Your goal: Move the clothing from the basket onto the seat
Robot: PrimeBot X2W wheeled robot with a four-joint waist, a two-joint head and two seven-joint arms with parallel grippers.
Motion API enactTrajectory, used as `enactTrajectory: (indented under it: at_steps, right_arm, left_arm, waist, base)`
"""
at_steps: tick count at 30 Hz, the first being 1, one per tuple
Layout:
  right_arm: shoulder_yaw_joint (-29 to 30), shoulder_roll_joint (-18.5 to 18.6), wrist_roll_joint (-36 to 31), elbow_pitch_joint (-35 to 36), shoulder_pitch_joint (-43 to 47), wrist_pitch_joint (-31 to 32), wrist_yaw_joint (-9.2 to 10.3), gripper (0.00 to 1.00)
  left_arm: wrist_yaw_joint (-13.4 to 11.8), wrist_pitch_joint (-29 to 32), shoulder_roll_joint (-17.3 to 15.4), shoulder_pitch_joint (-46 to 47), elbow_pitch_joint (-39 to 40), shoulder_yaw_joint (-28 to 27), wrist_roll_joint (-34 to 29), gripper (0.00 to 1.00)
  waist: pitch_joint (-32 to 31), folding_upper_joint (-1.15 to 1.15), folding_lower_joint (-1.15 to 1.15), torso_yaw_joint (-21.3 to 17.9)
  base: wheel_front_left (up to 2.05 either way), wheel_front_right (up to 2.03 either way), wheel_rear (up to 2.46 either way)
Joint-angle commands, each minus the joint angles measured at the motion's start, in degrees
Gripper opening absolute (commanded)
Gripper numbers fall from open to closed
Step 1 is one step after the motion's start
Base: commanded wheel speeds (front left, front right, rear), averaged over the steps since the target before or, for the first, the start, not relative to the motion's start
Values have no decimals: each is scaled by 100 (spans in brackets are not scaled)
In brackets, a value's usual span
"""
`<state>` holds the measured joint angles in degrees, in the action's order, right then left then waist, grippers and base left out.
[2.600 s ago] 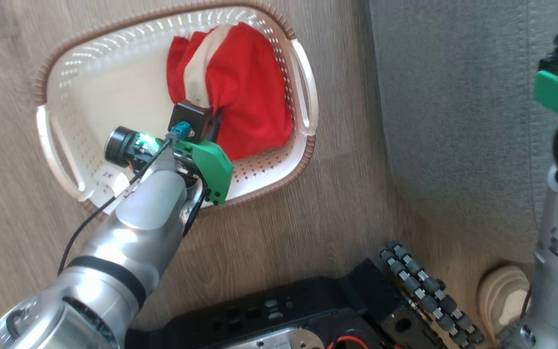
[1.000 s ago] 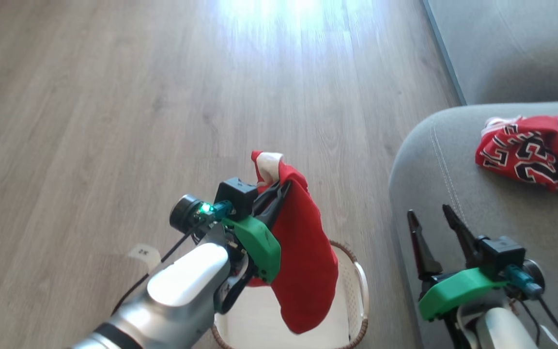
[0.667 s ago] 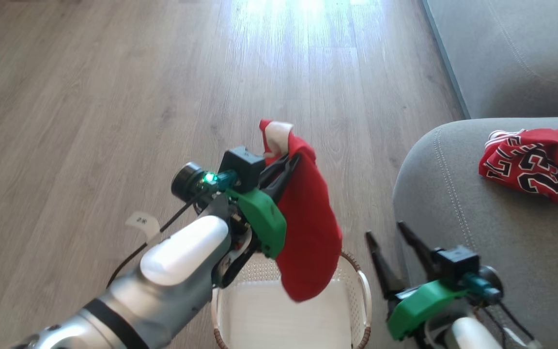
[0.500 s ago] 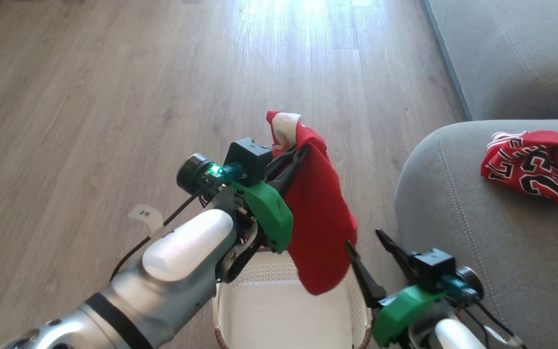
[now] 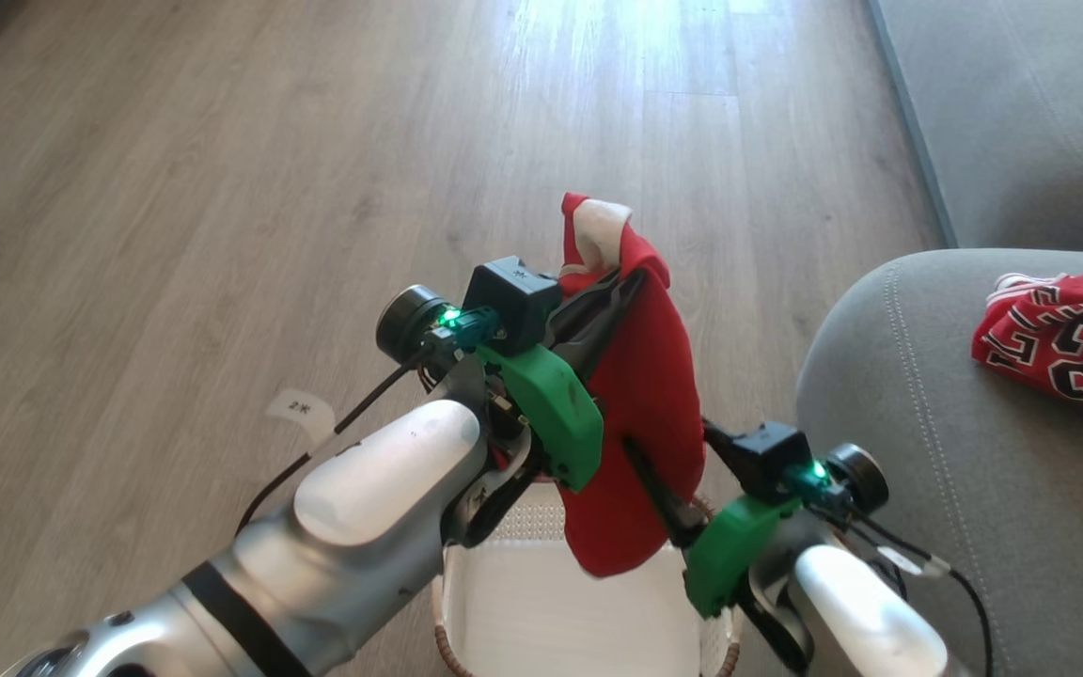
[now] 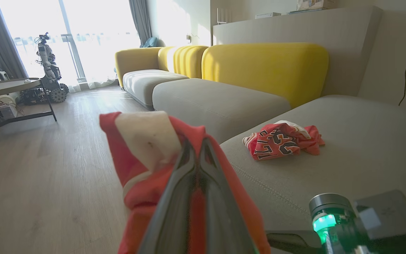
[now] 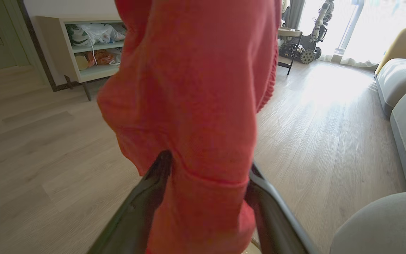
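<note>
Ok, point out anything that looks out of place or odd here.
Nothing is spilled or damaged. The jersey lies crumpled on the seat rather than flat. The shorts hang bunched from the shut left gripper above the basket, with the fingers of the open right gripper either side of their lower part.

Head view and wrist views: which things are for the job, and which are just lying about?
For the job: shorts, jersey, basket, seat.
Just lying about: floor tag, table, shelf, parked robot.
</note>
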<state>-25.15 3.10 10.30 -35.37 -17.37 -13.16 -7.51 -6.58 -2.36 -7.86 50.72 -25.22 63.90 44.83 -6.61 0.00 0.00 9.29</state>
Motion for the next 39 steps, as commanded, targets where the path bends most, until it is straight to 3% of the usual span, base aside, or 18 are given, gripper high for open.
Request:
enactTrajectory:
  at_steps: [1,2,10,11,13,14,29,39]
  right_arm:
    - [-183,-23,101,105,-411,-99,2,35]
    - [-250,-23,174,56,-458,-110,2,0]
    - [-227,-23,368,-130,-592,-166,2,0]
    - [-192,-23,362,-140,-593,-170,2,0]
    - [-105,-23,313,-152,-603,-175,2,0]
    - [-51,-23,283,-157,-607,-176,2,0]
    - [1247,41,-569,273,-441,-158,2,0]
    - [1858,282,-849,1120,-70,245,2,0]
  left_arm:
    - [-37,-13,-79,358,186,-218,22,0]
    - [-57,-15,-93,343,201,-219,23,0]
    - [-202,-118,-223,127,147,-289,96,0]
    - [-209,-153,-238,90,120,-295,103,14]
    - [-206,-214,-260,7,56,-305,134,66]
    - [-204,-250,-272,-29,18,-302,136,100]
    - [7,-794,-253,-515,-474,-159,160,100]
    - [68,-1025,-135,-675,-580,-52,86,100]
  waist:
    - [3,0,0,52]
    - [4,0,0,69]
    - [37,0,0,46]
    - [45,0,0,18]
    - [63,0,0,-50]
    - [72,0,0,-88]
    - [198,0,0,-879]
    - [427,0,0,-1817]
  base:
    - [0,0,0]
    - [0,0,0]
    - [0,0,0]
    - [0,0,0]
    - [0,0,0]
    - [0,0,0]
    - [0,0,0]
    - [0,0,0]
